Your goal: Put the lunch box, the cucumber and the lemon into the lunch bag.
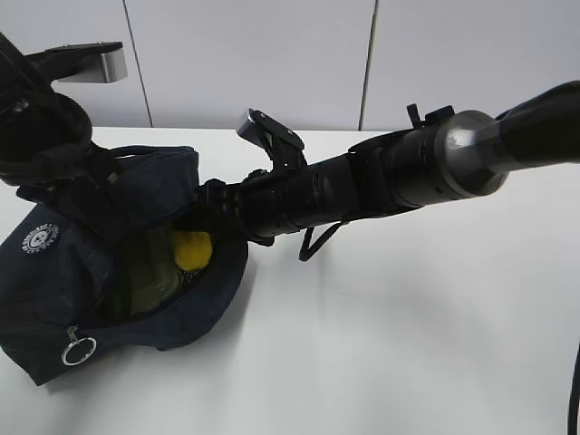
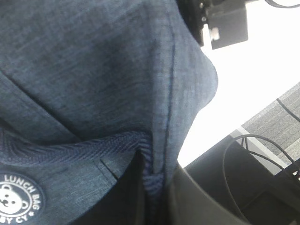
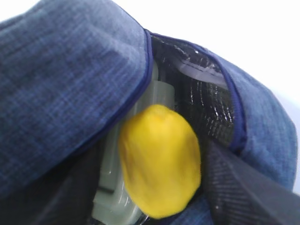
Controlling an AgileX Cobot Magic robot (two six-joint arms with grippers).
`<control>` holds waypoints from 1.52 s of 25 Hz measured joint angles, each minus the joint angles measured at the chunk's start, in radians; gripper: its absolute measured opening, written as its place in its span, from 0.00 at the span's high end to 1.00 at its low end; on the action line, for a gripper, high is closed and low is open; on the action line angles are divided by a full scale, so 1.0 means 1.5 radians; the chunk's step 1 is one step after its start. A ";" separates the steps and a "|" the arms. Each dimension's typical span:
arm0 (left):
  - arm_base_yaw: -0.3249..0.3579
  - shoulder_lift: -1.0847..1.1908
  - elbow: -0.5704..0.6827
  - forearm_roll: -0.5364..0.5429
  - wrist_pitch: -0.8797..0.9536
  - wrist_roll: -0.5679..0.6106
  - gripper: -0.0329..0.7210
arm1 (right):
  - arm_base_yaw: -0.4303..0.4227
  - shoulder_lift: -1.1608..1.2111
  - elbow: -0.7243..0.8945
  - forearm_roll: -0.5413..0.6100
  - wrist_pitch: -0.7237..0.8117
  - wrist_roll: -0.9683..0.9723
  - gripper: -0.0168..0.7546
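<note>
The navy lunch bag (image 1: 54, 272) lies on its side at the left, mouth toward the right, silver lining showing (image 3: 206, 98). My left gripper (image 2: 152, 187) is shut on the bag's upper flap at its woven strap (image 2: 93, 147) and holds it up (image 1: 86, 190). My right gripper (image 1: 213, 199) reaches into the mouth. The yellow lemon (image 3: 159, 164) sits between its dark fingers (image 3: 243, 187), which stand wider than the fruit. Behind the lemon lies the lunch box (image 3: 110, 187) with its sage-green lid. The lemon (image 1: 192, 251) glows inside the opening. The cucumber is hidden.
The bag rests on a white table (image 1: 381, 344) that stretches right and toward the front. A metal ring zipper pull (image 1: 78, 351) hangs at the bag's near corner, and the round white logo (image 1: 40, 238) faces up. The right arm (image 1: 362, 186) spans the middle.
</note>
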 joint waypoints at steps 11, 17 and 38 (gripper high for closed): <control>0.000 0.000 0.000 0.000 0.000 0.000 0.95 | -0.007 0.000 0.000 -0.009 0.024 0.001 0.28; 0.000 0.000 0.000 0.000 0.000 0.000 0.95 | -0.056 -0.025 -0.001 -0.143 0.060 0.107 0.28; 0.000 0.000 0.000 -0.003 0.002 0.000 0.95 | -0.095 0.040 0.038 -0.124 0.202 0.124 0.31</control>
